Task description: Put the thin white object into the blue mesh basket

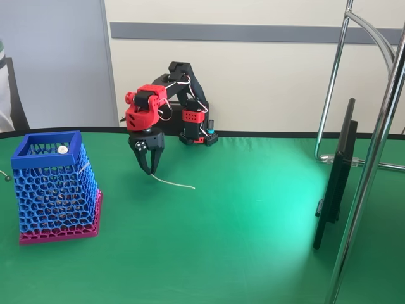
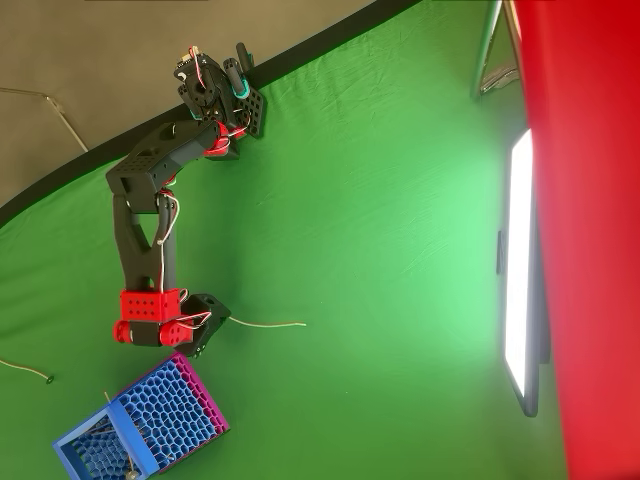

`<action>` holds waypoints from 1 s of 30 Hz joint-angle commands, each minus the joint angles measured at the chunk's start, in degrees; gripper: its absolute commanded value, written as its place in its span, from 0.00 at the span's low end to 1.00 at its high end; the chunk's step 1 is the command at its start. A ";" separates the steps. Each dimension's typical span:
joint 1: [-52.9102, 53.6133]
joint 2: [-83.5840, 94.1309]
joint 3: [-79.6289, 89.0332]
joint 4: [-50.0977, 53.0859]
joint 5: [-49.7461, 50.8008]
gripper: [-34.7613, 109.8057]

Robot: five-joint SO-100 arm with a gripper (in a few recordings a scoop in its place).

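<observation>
The thin white object (image 1: 174,183) (image 2: 268,324) stretches over the green cloth to the right of my gripper, and its left end sits at the fingertips. My red and black gripper (image 1: 152,171) (image 2: 208,333) points down, and its black fingers meet in a narrow V on that end. The blue mesh basket (image 1: 47,137) (image 2: 165,408) with its magenta base stands to the left in the fixed view, a short way from the gripper. In the overhead view it is left of the gripper. A small white ball (image 1: 62,150) rests inside near its rim.
A dark flat screen (image 1: 335,177) (image 2: 520,270) stands on edge at the right beside metal stand poles (image 1: 373,158). The arm's base (image 1: 193,130) (image 2: 225,95) is at the cloth's far edge. Another thin cord (image 2: 25,369) lies at the left edge.
</observation>
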State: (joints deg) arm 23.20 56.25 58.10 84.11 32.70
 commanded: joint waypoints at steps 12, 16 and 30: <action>-0.88 11.95 -12.74 -1.23 -2.81 0.29; -0.35 14.15 -13.97 -5.62 -3.69 0.30; 4.75 19.86 -12.30 -24.17 -10.63 0.30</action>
State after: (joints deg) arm 26.81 71.98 45.88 62.67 23.47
